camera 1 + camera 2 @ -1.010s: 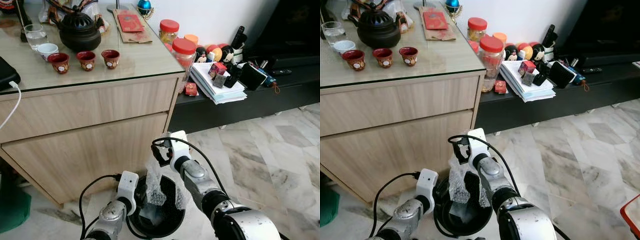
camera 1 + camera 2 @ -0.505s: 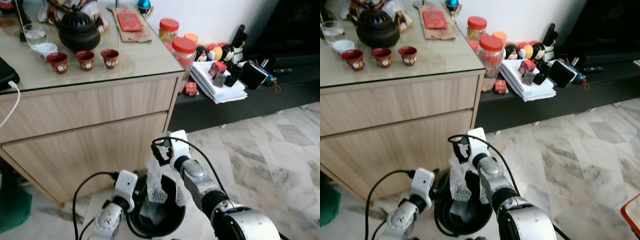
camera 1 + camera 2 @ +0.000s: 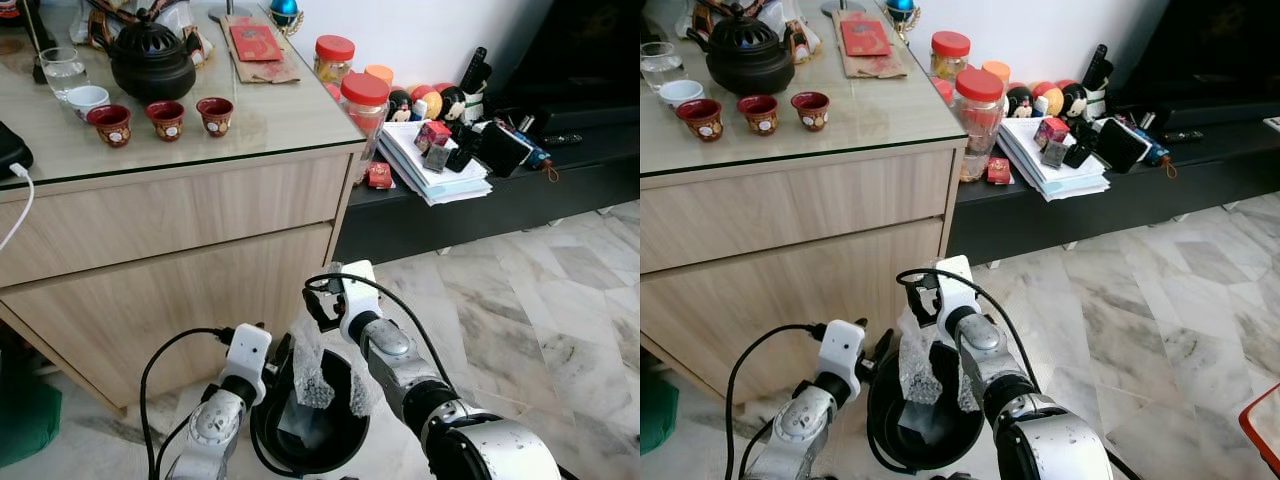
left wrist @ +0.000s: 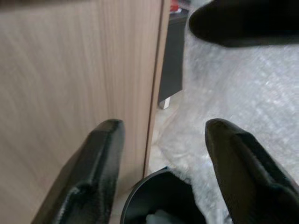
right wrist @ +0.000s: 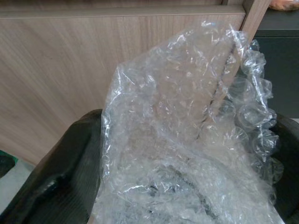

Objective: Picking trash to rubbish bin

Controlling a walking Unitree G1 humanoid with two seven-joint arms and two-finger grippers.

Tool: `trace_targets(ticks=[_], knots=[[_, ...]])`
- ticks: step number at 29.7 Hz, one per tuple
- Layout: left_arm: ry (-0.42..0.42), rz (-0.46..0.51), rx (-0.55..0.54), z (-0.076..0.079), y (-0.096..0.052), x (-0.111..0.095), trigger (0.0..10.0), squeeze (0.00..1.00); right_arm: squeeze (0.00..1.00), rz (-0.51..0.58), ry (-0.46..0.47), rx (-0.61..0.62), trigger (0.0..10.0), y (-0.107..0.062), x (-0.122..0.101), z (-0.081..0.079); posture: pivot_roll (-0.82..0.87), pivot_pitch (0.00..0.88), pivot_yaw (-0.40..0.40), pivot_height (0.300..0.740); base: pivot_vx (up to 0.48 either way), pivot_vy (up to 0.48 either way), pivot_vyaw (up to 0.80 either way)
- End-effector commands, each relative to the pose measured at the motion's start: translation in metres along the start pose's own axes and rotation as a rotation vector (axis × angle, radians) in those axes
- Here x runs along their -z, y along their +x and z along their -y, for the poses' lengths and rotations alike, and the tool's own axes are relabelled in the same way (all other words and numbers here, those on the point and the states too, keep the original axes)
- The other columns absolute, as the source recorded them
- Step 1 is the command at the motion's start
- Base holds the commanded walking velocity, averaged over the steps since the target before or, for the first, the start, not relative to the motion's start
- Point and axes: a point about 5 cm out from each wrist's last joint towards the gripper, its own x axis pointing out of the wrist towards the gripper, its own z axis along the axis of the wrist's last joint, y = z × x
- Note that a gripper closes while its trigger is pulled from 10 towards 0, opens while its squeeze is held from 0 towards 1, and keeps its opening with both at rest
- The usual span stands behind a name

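While standing on the marble floor (image 3: pixel 560 300) in front of a wooden cabinet (image 3: pixel 170 250), the robot is reaching both arms down toward a black bin (image 3: pixel 310 425) at the cabinet's foot. Starting from the left, a white cable (image 3: pixel 22 215) is hanging over the cabinet's edge, and on its glass top a drinking glass (image 3: pixel 65 68), a white cup (image 3: pixel 88 98), a black teapot (image 3: pixel 152 58) and three small red cups (image 3: pixel 165 117) are sitting in a loose row, with a red packet (image 3: pixel 255 42) lying behind them. Below, the left gripper (image 4: pixel 161 158) is hovering just beside the bin's rim with its fingers (image 4: pixel 100 154) spread apart and holding nothing, facing the cabinet's corner and the plastic. Next to it, the right gripper (image 3: pixel 327 289) is spread wide open around a crumpled sheet of bubble wrap (image 5: pixel 187 140), which is hanging upright over the bin's mouth with its lower end dipping inside; the black fingers (image 5: pixel 70 172) are showing on either side of the plastic in the right wrist view. Further right, red-lidded jars (image 3: pixel 365 100) are standing at the cabinet's end on a low black shelf (image 3: pixel 520 190), followed by small figurines (image 3: pixel 430 100), a stack of papers (image 3: pixel 435 165) and a few dark gadgets (image 3: pixel 505 148) lying on and beside it.
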Motion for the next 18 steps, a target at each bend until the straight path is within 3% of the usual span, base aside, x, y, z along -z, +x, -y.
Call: trace_targets(ticks=[1, 8, 9, 18], knots=[[-0.003, 0.018, 0.041, 0.008, 0.007, -0.007, 10.0, 1.0, 0.0, 0.015, 0.003, 0.01, 10.0, 0.0, -0.004, 0.002, -0.01, 0.083, -0.166, 0.74, 0.0, 0.0, 0.0], [-0.019, 0.018, 0.09, 0.012, 0.013, -0.012, 10.0, 1.0, 0.0, 0.016, 0.001, 0.007, 10.0, 0.001, -0.004, 0.002, -0.01, 0.071, -0.162, 0.74, 0.0, 0.0, 0.0], [-0.006, 0.011, 0.107, 0.013, 0.016, -0.013, 10.0, 0.0, 0.0, 0.017, 0.0, 0.006, 10.0, 0.001, -0.004, 0.001, -0.01, 0.071, -0.162, 0.74, 0.0, 0.0, 0.0], [-0.019, -0.017, 0.152, 0.018, 0.027, -0.013, 10.0, 0.0, 0.0, 0.021, -0.004, 0.008, 10.0, 0.001, -0.006, 0.003, -0.02, 0.082, -0.174, 0.74, 0.0, 0.0, 0.0]])
